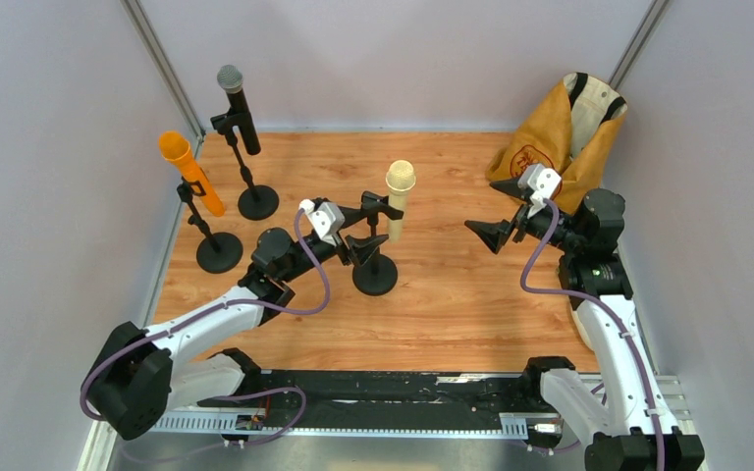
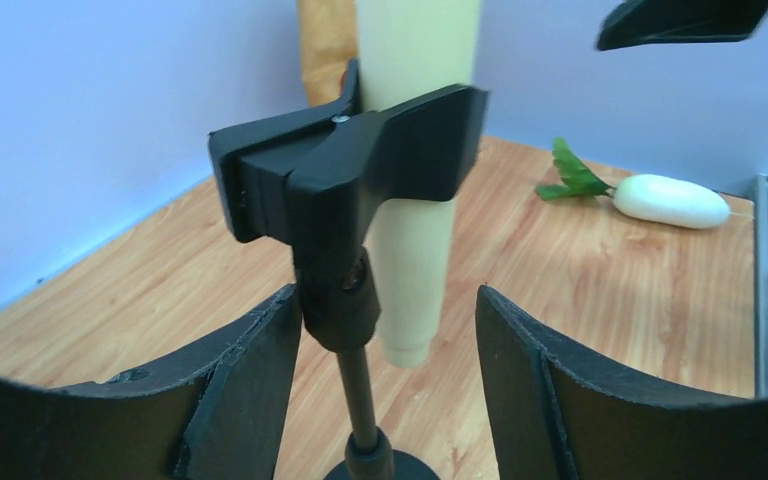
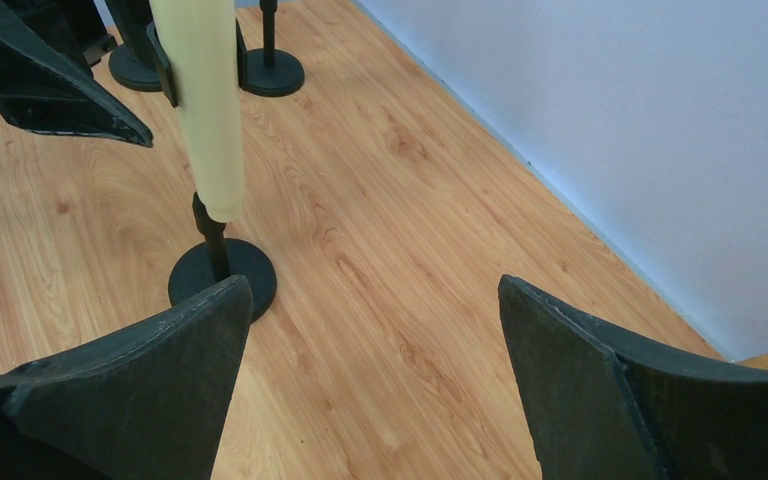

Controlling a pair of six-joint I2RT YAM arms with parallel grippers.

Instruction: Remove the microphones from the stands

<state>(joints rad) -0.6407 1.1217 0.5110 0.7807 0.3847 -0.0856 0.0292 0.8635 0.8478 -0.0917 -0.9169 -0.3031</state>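
Observation:
A cream microphone [image 1: 399, 199] stands clipped upright in a black stand [image 1: 375, 276] at the table's middle. In the left wrist view the cream microphone [image 2: 412, 180] sits in the stand's black clip [image 2: 360, 165], and the stand's rod [image 2: 360, 395] runs down between my fingers. My left gripper [image 1: 365, 228] [image 2: 388, 340] is open around the stand's joint and the microphone's lower end, with no clear contact. My right gripper [image 1: 494, 234] [image 3: 372, 320] is open and empty, to the right of the cream microphone [image 3: 205, 110] and its stand's base [image 3: 222, 275].
An orange microphone [image 1: 189, 173] and a black microphone [image 1: 237, 108] stand clipped in their own stands at the back left. A tan bag [image 1: 560, 142] lies at the back right. A white radish with green leaves [image 2: 665, 198] lies near the right rail.

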